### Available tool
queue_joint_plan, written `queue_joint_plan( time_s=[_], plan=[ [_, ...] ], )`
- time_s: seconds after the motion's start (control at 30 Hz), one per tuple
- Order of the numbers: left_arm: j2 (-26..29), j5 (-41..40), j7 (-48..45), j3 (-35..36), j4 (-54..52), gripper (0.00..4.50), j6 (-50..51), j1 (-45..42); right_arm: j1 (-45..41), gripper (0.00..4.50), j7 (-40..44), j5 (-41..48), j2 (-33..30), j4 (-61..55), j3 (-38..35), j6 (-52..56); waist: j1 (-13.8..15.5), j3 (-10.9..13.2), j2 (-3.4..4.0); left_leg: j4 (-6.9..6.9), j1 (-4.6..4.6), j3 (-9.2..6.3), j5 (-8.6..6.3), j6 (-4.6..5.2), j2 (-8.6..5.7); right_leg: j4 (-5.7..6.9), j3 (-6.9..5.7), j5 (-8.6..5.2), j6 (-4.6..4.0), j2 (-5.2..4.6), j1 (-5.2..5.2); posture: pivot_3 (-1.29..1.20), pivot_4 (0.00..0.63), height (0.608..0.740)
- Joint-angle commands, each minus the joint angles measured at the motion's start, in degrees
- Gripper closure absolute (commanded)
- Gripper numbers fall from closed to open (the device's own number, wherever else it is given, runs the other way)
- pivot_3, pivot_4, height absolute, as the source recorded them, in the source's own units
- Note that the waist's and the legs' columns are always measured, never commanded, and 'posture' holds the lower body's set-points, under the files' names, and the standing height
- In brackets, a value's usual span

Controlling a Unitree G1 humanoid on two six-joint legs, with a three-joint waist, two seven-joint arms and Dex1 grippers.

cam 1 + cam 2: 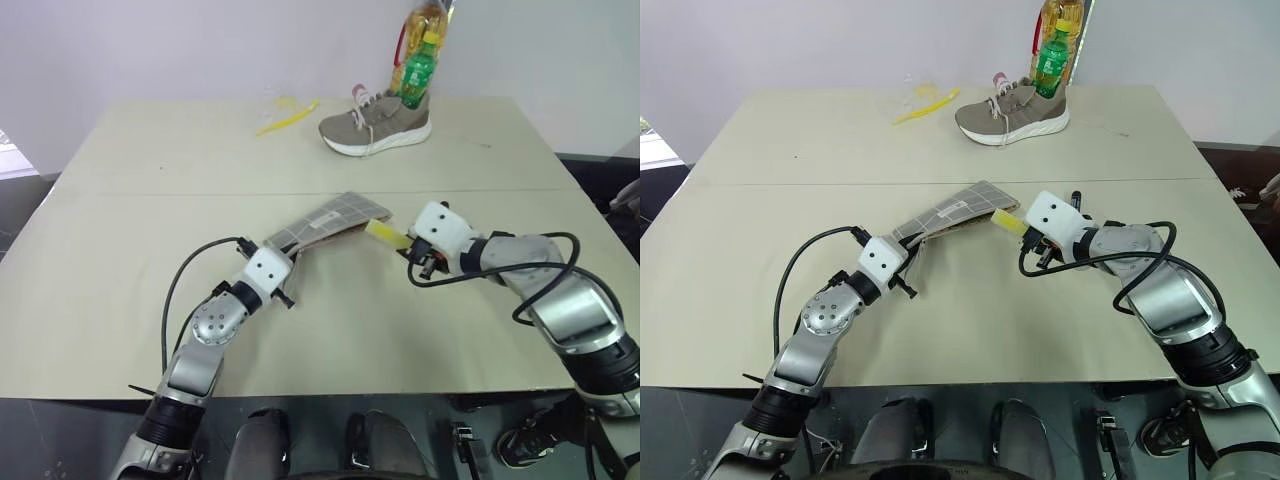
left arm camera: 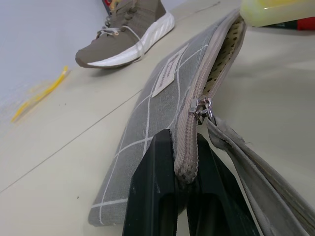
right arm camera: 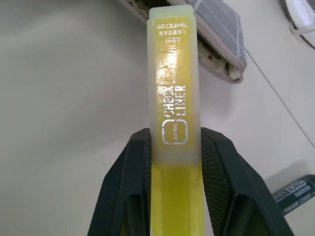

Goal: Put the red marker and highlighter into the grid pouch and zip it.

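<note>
The grid pouch (image 1: pixel 330 220) lies mid-table, grey with white lines, its mouth open towards the right. My left gripper (image 2: pixel 179 147) is shut on the pouch's near zipper end, just below the metal zipper pull (image 2: pixel 203 108). My right gripper (image 3: pixel 174 142) is shut on the yellow highlighter (image 3: pixel 173 98), which it holds slanted above the table. The highlighter's free end sits close to the pouch's open mouth (image 3: pixel 216 29). A black part of the red marker (image 3: pixel 295 189), with white lettering, lies on the table beside the right gripper.
A brown shoe (image 1: pixel 375 125) stands at the table's far side with a green bottle (image 1: pixel 417 72) in it and a yellow oil bottle (image 1: pixel 425 25) behind. A thin yellow strip (image 1: pixel 287 115) lies left of the shoe.
</note>
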Motion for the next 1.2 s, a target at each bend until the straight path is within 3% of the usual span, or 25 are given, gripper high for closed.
queue_joint_plan(
  time_s=[0.03,0.53,0.87,0.97,1.07,1.2],
  plan=[
    [-0.2,-0.8,0.0,0.4,-3.0,4.50,-0.1,0.1,-1.3,3.68,0.0,-1.1,1.0,-0.4,-0.3,-0.7,0.0,0.0,0.00,0.00,0.00,0.00,0.00,0.00,0.00,0.00,0.00,0.00,0.00,0.00,0.00,0.00,0.150,0.702],
    [2.1,-0.3,-3.9,-1.0,-4.0,4.50,-2.4,1.0,-3.1,3.68,1.5,-3.8,0.9,0.3,0.8,-0.6,0.0,0.0,0.01,0.01,0.00,0.00,0.00,0.00,0.00,0.01,-0.01,0.00,0.00,0.00,0.00,0.00,0.150,0.702],
    [4.2,-0.9,-7.3,-2.3,-4.9,4.50,-3.7,1.0,-5.7,3.68,6.7,-12.8,-2.6,-0.5,8.1,-9.8,-0.1,0.0,0.02,0.02,0.01,0.01,0.00,0.00,0.00,0.02,-0.01,0.00,0.00,0.00,0.00,0.00,0.150,0.702],
    [4.4,-2.0,-9.1,-2.4,-6.3,4.50,-3.0,1.0,-8.2,3.68,8.7,-21.1,-3.2,-1.5,14.8,-18.9,-0.1,0.0,0.03,0.03,0.01,0.02,0.00,-0.01,0.00,0.03,-0.01,0.00,0.00,0.00,0.00,0.00,0.150,0.702],
    [4.4,-2.7,-10.3,-2.6,-7.2,4.50,-2.2,0.9,-10.2,3.68,9.8,-27.8,-2.3,-1.3,19.0,-25.9,-0.2,0.0,0.04,0.03,0.02,0.04,0.01,-0.01,0.01,0.05,0.00,0.00,0.00,0.02,-0.03,0.00,0.150,0.702],
    [4.3,-2.3,-10.2,-2.4,-7.3,4.50,-1.7,0.9,-10.8,3.68,9.8,-30.8,0.0,1.3,18.9,-30.1,-0.1,0.0,0.03,0.07,0.03,0.06,0.03,-0.04,0.00,0.06,0.00,0.00,0.01,0.02,0.01,0.00,0.150,0.702]
  ],
)
